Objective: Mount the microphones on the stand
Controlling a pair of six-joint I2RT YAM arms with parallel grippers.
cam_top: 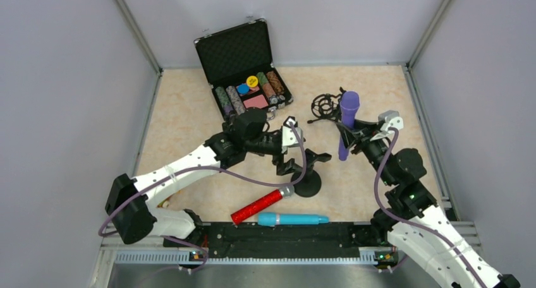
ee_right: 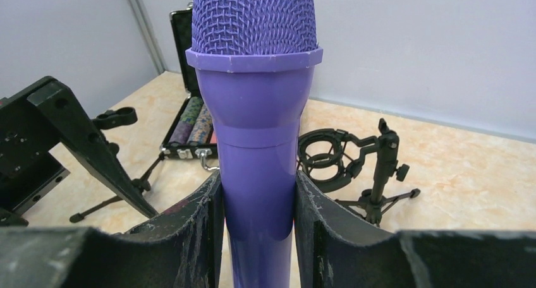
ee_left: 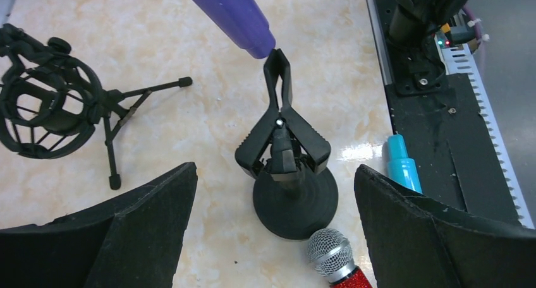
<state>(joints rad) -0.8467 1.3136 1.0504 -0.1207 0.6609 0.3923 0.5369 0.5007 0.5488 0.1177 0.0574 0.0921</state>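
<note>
Right gripper (ee_right: 256, 237) clamped on purple microphone (ee_right: 253, 111): long axis near upright, mesh head up, tail just beside closed clip tips of stand (ee_left: 281, 146). Left gripper (cam_top: 298, 162) nearer stand, fingers wide apart, flanking clip handles, not touching. Your likely next: squeeze handles. Red microphone (cam_top: 259, 206) and blue microphone (cam_top: 292, 219) lie flat on table (cam_top: 183, 117).

Case (cam_top: 235, 50) behind clip stand (cam_top: 308, 184)
</note>
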